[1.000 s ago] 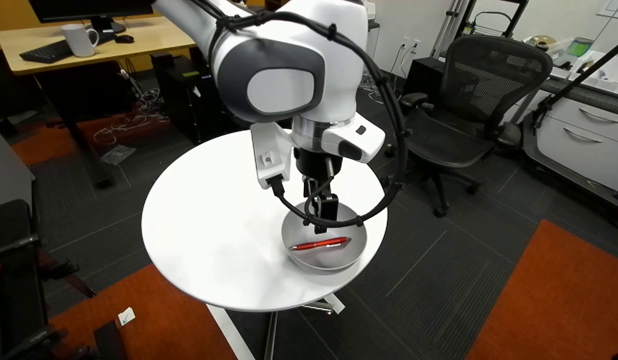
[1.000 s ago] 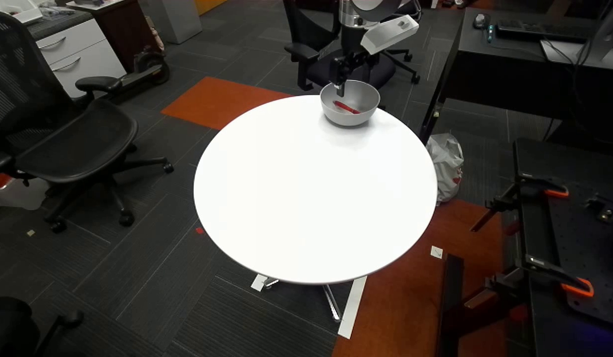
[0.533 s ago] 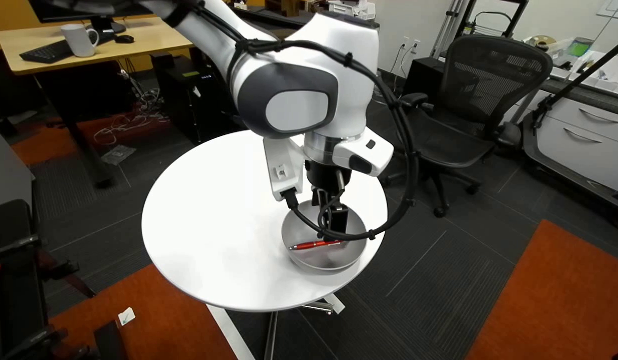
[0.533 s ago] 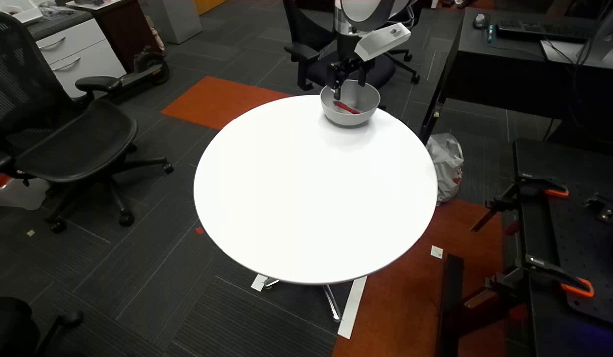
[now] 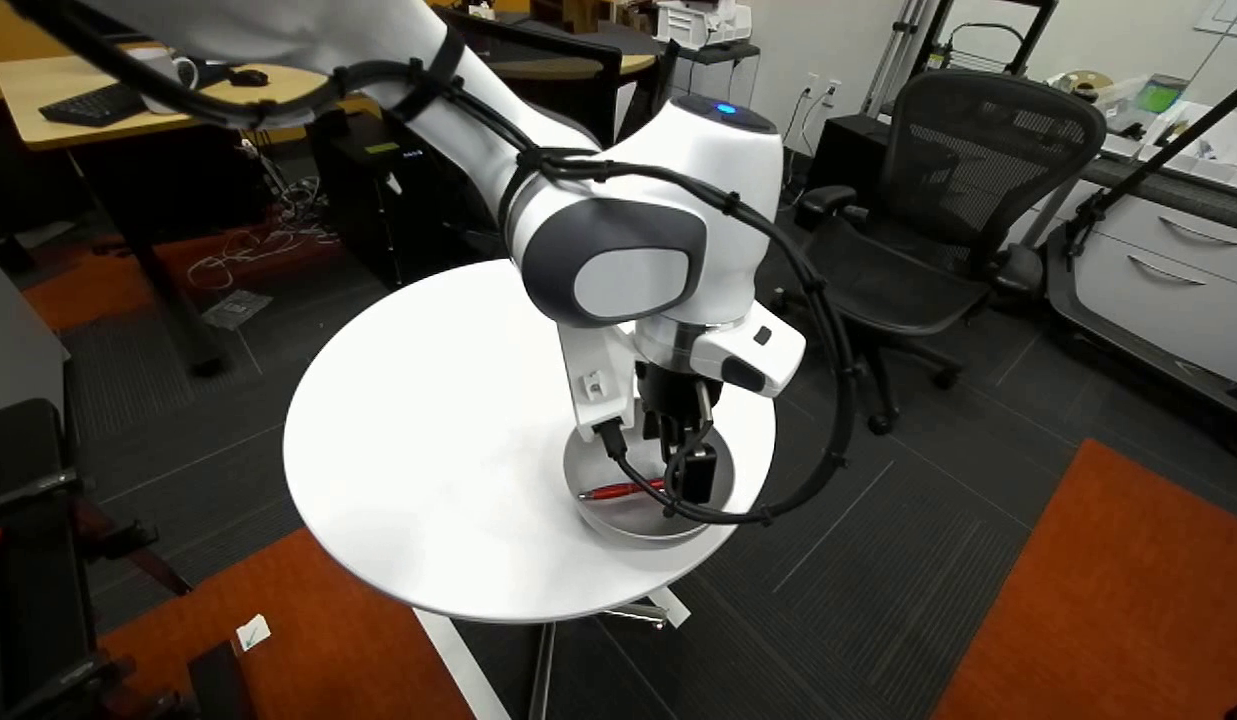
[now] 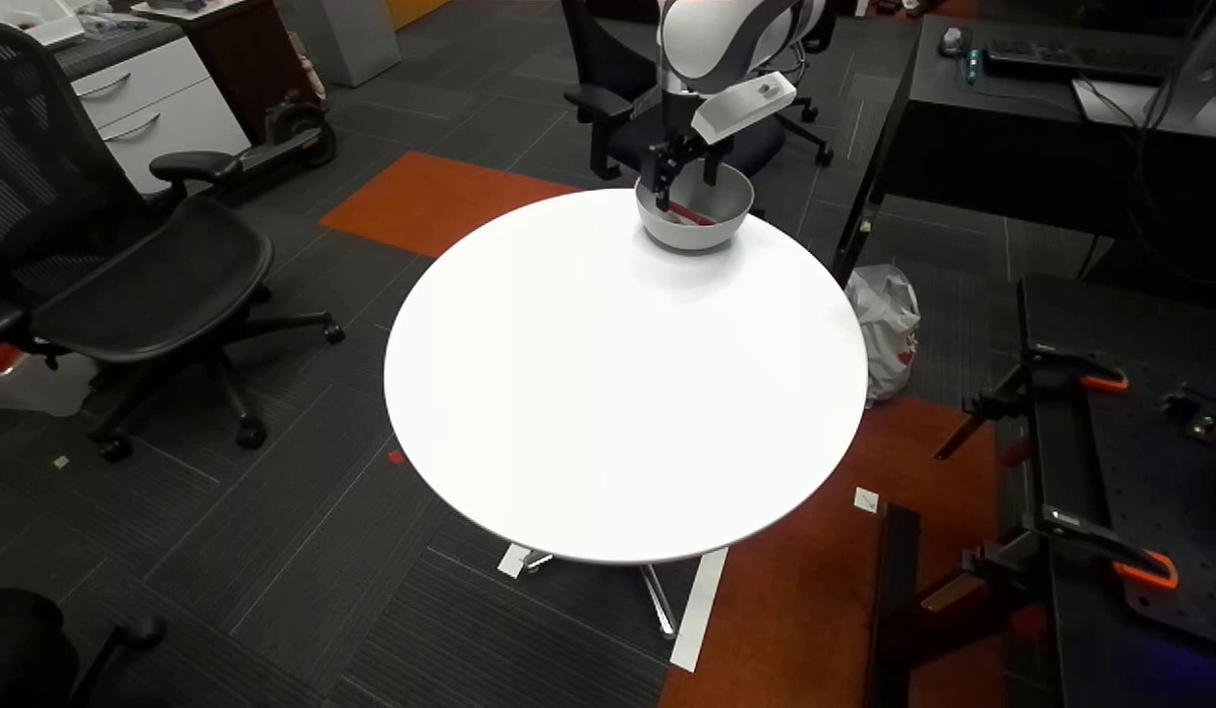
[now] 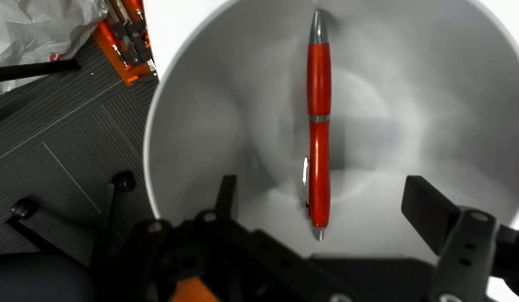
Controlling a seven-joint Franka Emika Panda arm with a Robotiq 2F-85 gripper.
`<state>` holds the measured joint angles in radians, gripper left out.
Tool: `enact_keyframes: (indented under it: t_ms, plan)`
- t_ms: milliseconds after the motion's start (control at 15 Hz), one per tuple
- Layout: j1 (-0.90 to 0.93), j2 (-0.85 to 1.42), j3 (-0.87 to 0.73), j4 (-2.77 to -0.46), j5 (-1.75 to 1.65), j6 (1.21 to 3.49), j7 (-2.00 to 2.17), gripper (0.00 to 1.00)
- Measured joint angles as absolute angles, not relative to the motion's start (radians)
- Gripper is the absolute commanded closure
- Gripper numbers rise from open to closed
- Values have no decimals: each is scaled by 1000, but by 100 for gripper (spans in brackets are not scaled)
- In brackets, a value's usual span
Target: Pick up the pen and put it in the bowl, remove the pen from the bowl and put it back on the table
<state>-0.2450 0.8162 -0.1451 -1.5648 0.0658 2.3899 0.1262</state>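
The silver-grey bowl stands near the edge of the round white table; in an exterior view it is at the table's far edge. The red pen lies in the bowl and shows in both exterior views. My gripper is open and empty, its fingertips low over the bowl, one on each side of the pen's clip end and apart from it. In an exterior view the gripper and its cable hide part of the pen. The fingers also show at the bowl.
A black mesh chair stands beside the table. A wooden desk with a monitor is behind. A plastic bag and a black bench with clamps are near the table's side. The bowl's rim surrounds the fingers.
My gripper has moved down into the bowl's area, shifting right in an exterior view, and now covers the pen's clip end there. The pen and bowl have not moved.
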Motion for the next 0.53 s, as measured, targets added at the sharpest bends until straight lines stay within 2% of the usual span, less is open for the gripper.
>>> enact_keyframes:
  t_ms: [67, 133, 200, 533]
  plan:
    - [-248, 830, -145, -1551, 66, 2389, 126, 0]
    - [-250, 842, -144, -1538, 66, 2388, 126, 11]
    - [-253, 854, -143, -1526, 66, 2386, 126, 26]
    - [-258, 898, -143, -1474, 66, 2372, 126, 64]
